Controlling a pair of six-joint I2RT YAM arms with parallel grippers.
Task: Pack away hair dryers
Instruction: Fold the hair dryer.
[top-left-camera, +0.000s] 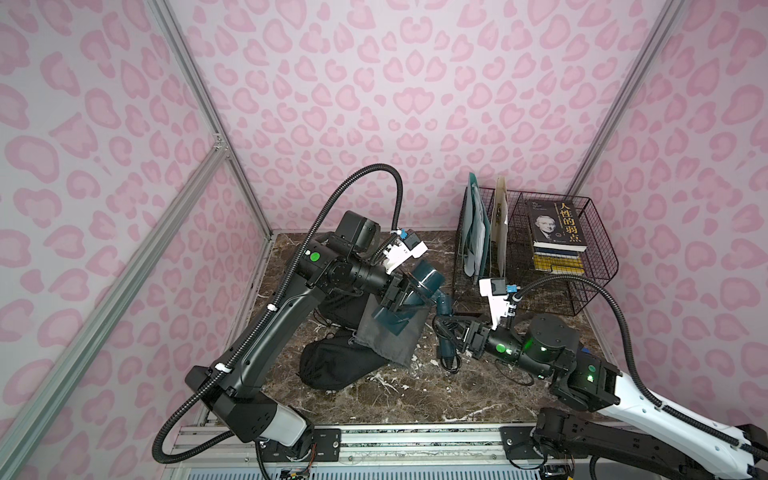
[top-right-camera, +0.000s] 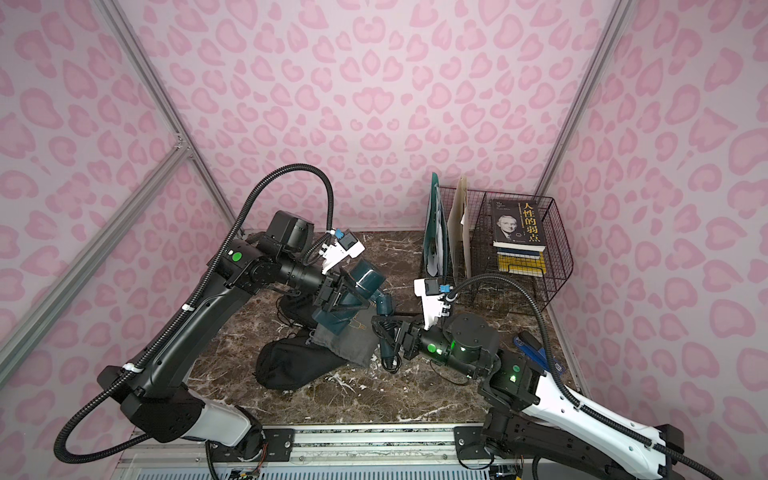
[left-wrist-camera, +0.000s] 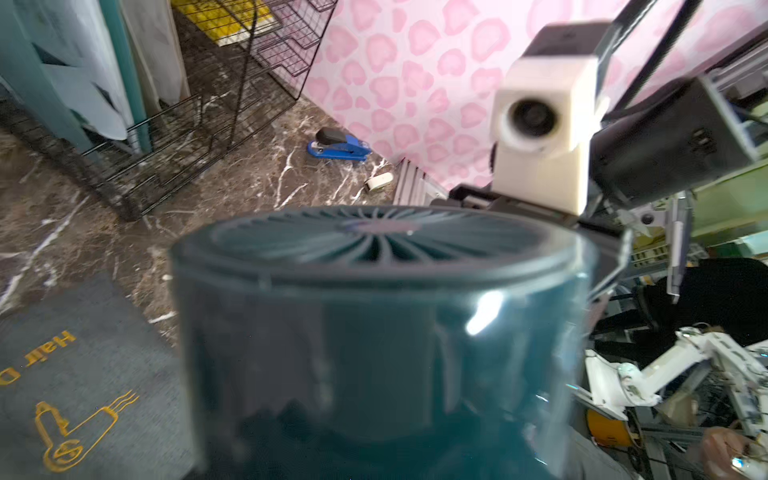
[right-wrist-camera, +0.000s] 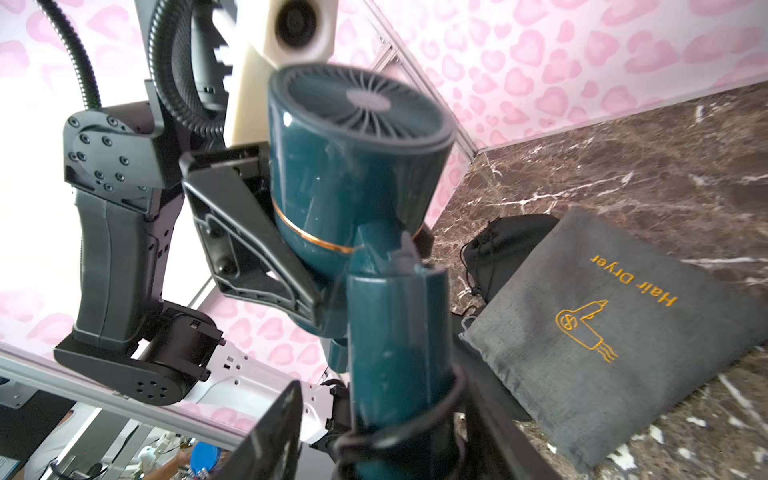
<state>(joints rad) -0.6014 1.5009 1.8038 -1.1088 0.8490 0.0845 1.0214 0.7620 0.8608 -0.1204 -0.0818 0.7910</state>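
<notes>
Top views overhead; wrist views close on dryer (left-wrist-camera: 374, 332)

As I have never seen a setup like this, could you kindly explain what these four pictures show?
Two robot arms stand at a marble tabletop. Two pictures look down from two overhead cameras; the other two come from cameras on the arms' wrists. The left gripper clamps the barrel of a teal hair dryer, lifted off the tabletop. The right gripper has its jaws apart around the dryer's handle, where the black cord is bundled. On the tabletop lie a grey "Hair Dryer" pouch, a black drawstring pouch, a blue stapler and a wire rack with books.
</notes>
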